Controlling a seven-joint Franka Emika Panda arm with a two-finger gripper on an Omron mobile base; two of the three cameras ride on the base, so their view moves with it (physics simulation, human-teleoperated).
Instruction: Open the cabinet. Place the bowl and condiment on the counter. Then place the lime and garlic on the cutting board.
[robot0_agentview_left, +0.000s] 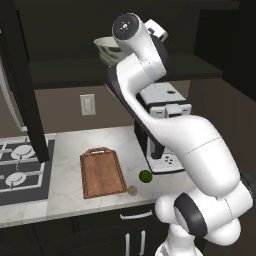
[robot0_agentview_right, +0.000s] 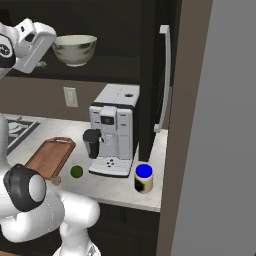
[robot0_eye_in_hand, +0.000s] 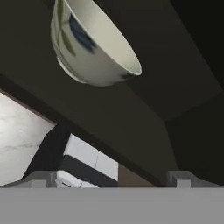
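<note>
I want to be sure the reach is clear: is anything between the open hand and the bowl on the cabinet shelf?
Nothing visible is. The hand is open, and the hand view shows just bare dark shelf between its fingertips and the bowl. The coffee machine stands lower, on the counter, out of that path.

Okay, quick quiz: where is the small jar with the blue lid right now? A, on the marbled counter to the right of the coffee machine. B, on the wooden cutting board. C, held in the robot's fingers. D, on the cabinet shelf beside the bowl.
A: the small blue-lidded jar stands on the light marbled stone counter, right of the grey coffee machine.
</note>
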